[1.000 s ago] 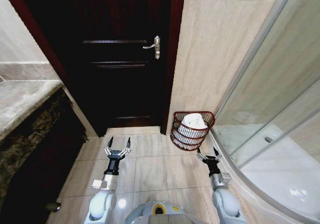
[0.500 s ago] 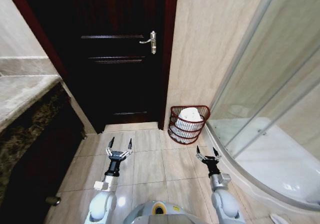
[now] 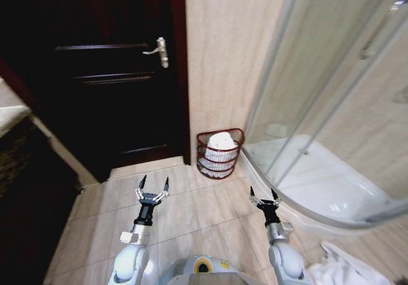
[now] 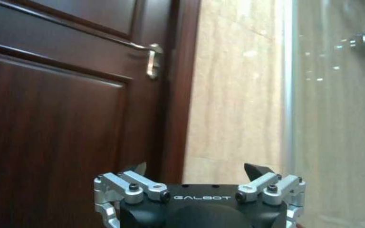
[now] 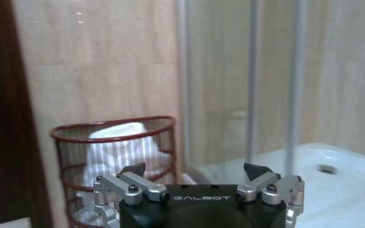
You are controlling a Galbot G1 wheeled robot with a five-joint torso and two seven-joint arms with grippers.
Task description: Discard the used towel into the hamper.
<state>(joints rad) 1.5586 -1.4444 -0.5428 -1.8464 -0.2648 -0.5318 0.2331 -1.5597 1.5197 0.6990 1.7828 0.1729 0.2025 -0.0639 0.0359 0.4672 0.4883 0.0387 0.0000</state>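
1. From the head camera, you see the left gripper [image 3: 153, 185] and right gripper [image 3: 262, 195] with jaws apart, empty; the hamper [image 3: 218, 154] stands beyond, between them, holding a white towel [image 3: 221, 142].
2. Ahead of your left jaws: a dark door [image 4: 62, 109].
3. Beyond your right jaws, the hamper [image 5: 110, 156] stands beside the shower glass [image 5: 277, 80].

The floor [image 3: 191, 215] is made of big beige tiles with thin lines between them. The hamper [image 3: 218, 153] stands on the floor in the corner, close to the wall, between the dark door and the shower. It is a small red-brown basket with thin wires, and something white sits inside it. The white shower tray [image 3: 319, 183] rests on the floor beside the hamper, and its edge curves round. A white cloth [image 3: 341, 269] lies crumpled on the tiles near the shower tray's curved edge.
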